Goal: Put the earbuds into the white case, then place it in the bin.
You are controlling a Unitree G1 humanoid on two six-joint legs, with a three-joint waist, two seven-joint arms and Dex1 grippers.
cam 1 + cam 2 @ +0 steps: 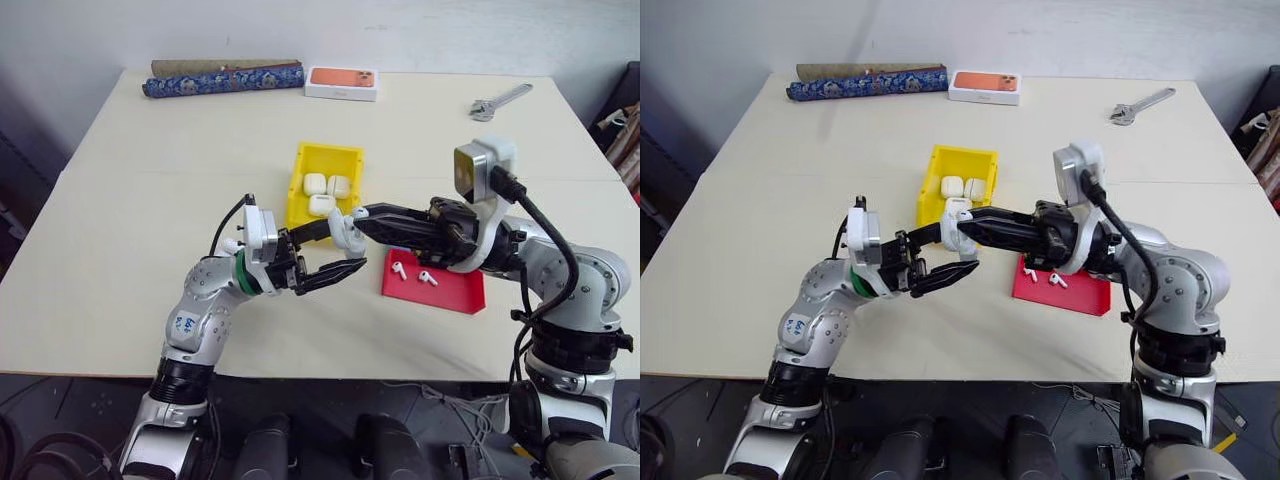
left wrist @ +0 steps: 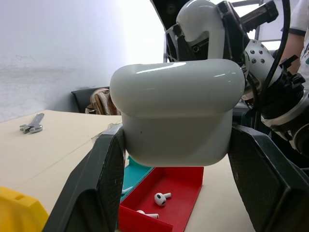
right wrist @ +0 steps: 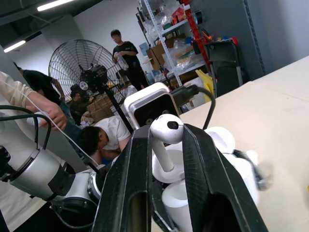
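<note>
left gripper point(image 1: 335, 250) is clamped on the white case point(image 2: 176, 113), held up in the air over the table's front-middle, just in front of the yellow bin point(image 1: 300, 190); in the left wrist view the case sits between both black fingers w/ its lid open. right gripper point(image 1: 362, 218) is nearly closed, pinching one earbud point(image 3: 165, 137) by the bud end, stem free and pointing toward the case, and it's right up at the case, tips of both grippers about touching. two more earbuds point(image 1: 412, 273) lie loose in the red tray point(image 1: 450, 293) near the table's front edge, right of centre. bin already has three white cases point(image 1: 324, 192) inside, packed together. along the far edge: a rolled blue cloth point(image 1: 222, 79) at the left, an orange phone box point(image 1: 341, 82) mid, a wrench point(image 1: 498, 101) toward the right corner. progress, as i read it: early-mid. one bud picked and brought to the case, not in yet. left to do: seat this bud, fetch the 2nd from the tray, shut the lid, drop the case in the bin.
</note>
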